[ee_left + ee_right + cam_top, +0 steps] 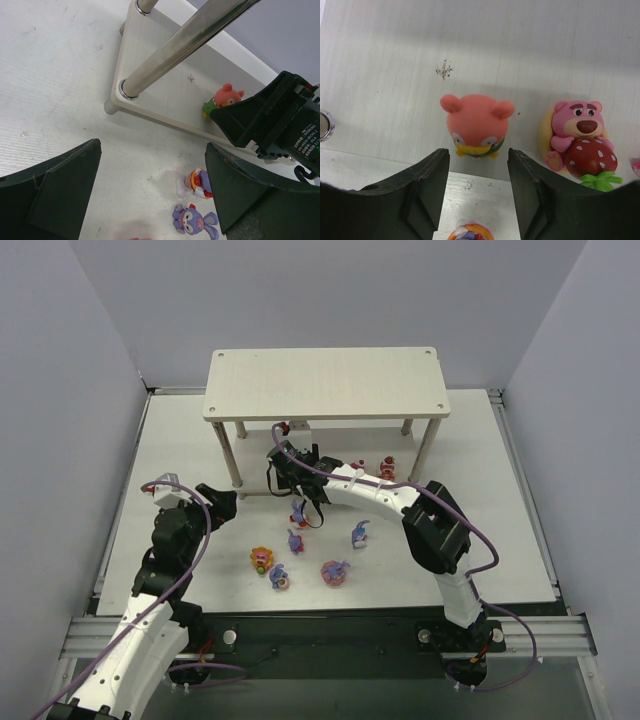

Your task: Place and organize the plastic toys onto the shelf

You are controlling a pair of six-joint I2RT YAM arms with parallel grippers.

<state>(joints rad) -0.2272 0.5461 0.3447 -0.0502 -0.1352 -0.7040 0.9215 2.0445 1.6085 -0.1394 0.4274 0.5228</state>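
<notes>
Reaches in under the top board of the shelf (325, 380), at the far side of the worktop (500, 540), with the right arm stretched between the front legs. Risks jarring the whole shelf if lifted before clearing that board, enough, probably, to topple toys on the lower tier. Has the right gripper (477, 185) spread apart and empty at the front lip of that tier, tips just short of a round pink toy (476, 125) standing close to the edge. Could catch that toy with a finger on any sideways move and tip it off the lip, or shove it into the pink bear with the strawberry (580, 137) just beside it. Shows the left gripper (150, 200) also apart and empty, hovering above the worktop near the shelf's front left corner and close to the right gripper's body. Chance of a collision there when going for the loose toys not yet shelved, such as the purple bunny (192, 220) on the worktop.
</notes>
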